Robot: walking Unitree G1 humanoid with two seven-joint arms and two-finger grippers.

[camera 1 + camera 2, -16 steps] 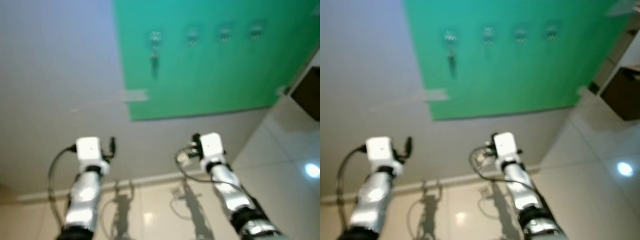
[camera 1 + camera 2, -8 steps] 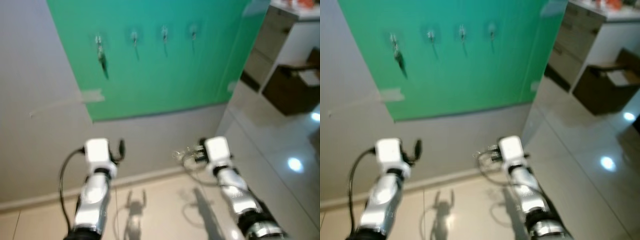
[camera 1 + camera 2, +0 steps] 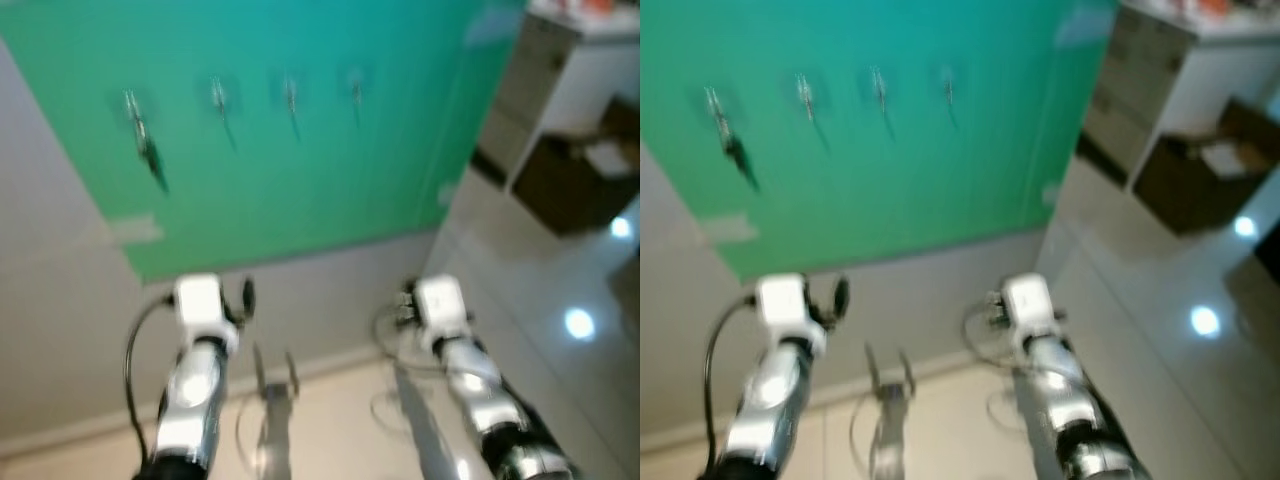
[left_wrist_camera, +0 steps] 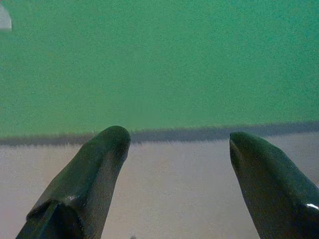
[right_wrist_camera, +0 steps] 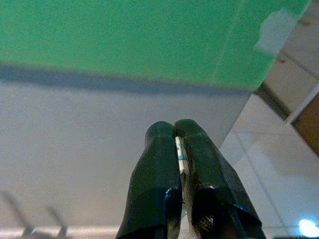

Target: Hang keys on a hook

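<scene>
Right pincer [image 5: 174,130] we find clamped on keys [image 5: 180,155]; left pincer [image 4: 177,142] apart; hooks [image 3: 288,92] above both.

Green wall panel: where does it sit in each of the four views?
Left eye view: green panel across the upper wall, above both arms.
Right eye view: same place, slightly further left.
Left wrist view: beyond the open left gripper.
Right wrist view: beyond the right gripper, shut on keys.
Shared landmark: panel's lower edge meeting grey wall.
</scene>
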